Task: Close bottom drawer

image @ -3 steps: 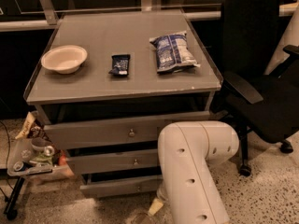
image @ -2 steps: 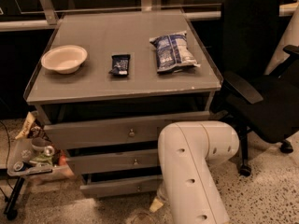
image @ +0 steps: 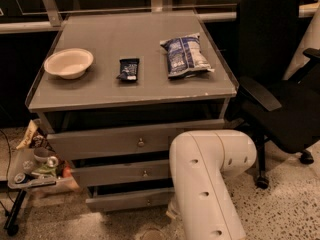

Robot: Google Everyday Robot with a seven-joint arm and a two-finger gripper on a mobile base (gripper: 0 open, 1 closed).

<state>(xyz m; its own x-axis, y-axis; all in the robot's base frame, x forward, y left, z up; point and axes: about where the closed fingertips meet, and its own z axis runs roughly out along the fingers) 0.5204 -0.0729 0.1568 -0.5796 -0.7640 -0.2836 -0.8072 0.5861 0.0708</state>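
The bottom drawer [image: 125,199] is the lowest grey front panel of the grey cabinet [image: 135,96]. It stands slightly out, with a dark gap above it. My white arm [image: 207,184] reaches down in front of the cabinet's right side and covers the drawer's right end. My gripper is hidden behind and below the arm near the drawer's right end. Only a pale piece of a finger [image: 171,213] shows by the floor.
Two more grey drawers with small knobs [image: 141,143] sit above. On the cabinet top lie a white bowl [image: 68,62], a dark snack bar [image: 128,69] and a blue chip bag [image: 185,54]. A black office chair [image: 280,89] stands right. A small cluttered tray stand [image: 32,171] stands left.
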